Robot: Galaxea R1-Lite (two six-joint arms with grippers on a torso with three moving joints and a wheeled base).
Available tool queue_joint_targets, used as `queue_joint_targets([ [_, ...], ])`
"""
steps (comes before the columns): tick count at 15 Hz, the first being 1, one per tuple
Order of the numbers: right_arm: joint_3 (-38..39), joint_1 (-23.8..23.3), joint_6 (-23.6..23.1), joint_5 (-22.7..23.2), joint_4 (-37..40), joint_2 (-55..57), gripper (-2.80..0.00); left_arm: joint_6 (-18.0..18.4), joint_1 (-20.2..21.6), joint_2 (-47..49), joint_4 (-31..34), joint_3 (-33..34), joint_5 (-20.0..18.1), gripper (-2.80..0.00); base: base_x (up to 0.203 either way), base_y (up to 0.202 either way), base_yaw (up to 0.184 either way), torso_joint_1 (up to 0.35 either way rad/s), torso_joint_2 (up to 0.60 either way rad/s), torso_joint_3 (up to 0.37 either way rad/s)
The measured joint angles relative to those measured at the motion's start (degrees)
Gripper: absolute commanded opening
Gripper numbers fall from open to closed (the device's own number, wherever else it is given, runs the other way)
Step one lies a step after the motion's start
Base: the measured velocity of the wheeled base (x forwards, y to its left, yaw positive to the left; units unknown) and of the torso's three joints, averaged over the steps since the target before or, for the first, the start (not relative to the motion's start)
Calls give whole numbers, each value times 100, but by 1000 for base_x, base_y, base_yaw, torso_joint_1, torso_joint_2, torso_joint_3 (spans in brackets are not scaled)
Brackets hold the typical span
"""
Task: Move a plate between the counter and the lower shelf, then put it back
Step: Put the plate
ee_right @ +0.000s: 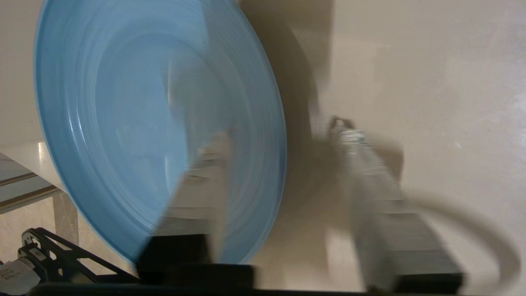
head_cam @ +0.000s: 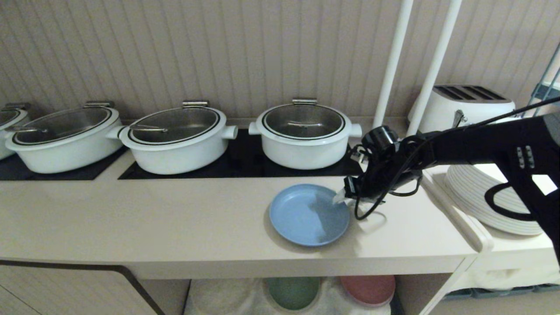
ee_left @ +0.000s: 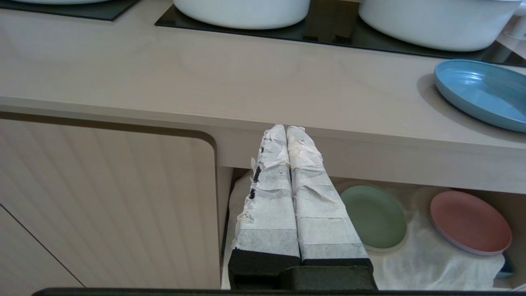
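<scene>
My right arm reaches in low across the bench (head_cam: 175, 218), its jaws (ee_right: 283, 144) parted astride the near rim of the light-blue plate (head_cam: 308, 214), gripping nothing. The plate lies flat on the bench, just before the rightmost white pot (head_cam: 304, 133). My left jaws (ee_left: 287, 135) hang pressed together, empty, below the bench's front edge.

plate (head_cam: 306, 216) on counter (head_cam: 175, 218) | pots (head_cam: 304, 133) behind

The long beige counter (head_cam: 153, 223) carried a round light-blue plastic plate (head_cam: 306, 216) plus four white lidded pots (head_cam: 175, 140) on its black glass cooktop panels (head_cam: 245, 164). Down below, the cloth-lined lower shelf (ee_left: 427, 263) had a green plate (ee_left: 372, 216) and a pink plate (ee_left: 468, 222).
</scene>
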Motion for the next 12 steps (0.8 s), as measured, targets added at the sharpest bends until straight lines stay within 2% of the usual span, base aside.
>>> queue_joint_targets([
  [12, 116, -2, 63, -6, 146, -208, 0, -3, 0, 0, 0, -2, 1, -280, 0, 0, 0, 0, 0, 0],
])
